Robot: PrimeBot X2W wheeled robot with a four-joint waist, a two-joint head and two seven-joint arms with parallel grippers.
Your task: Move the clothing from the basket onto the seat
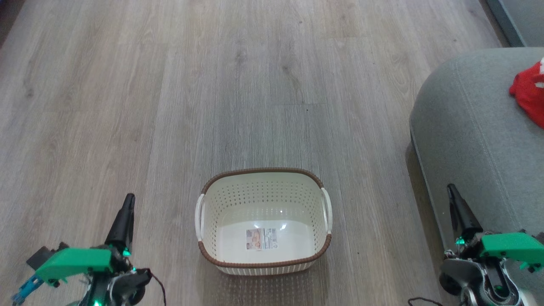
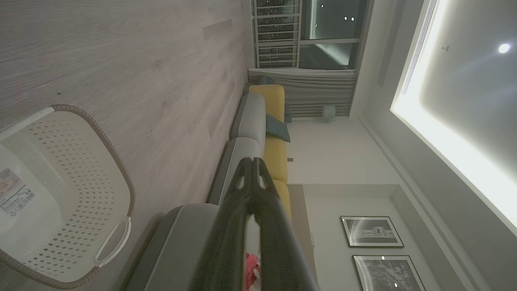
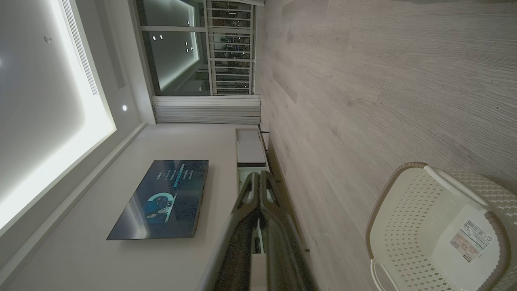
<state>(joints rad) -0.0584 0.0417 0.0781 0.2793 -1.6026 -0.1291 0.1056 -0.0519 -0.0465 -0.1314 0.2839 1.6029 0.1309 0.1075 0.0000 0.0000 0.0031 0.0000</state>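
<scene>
The cream perforated basket [image 1: 263,180] with a brown rim stands on the floor at lower centre, holding nothing but the label on its base. The red and white clothing [image 1: 529,93] lies on the grey-green seat [image 1: 471,127] at the right edge. My left gripper [image 1: 127,202] is shut at the lower left, left of the basket, holding nothing. My right gripper [image 1: 451,190] is shut at the lower right, over the seat's front edge. In the left wrist view the basket [image 2: 80,161] sits left of the shut gripper [image 2: 252,161], with clothing [image 2: 251,266] showing between the fingers. The right wrist view shows the basket [image 3: 404,226] and shut gripper [image 3: 260,176].
Pale wood floor [image 1: 212,85] spreads around the basket. A yellow and grey sofa [image 2: 270,121] runs along the wall in the left wrist view. A wall television [image 3: 161,198] and a low cabinet [image 3: 250,149] appear in the right wrist view.
</scene>
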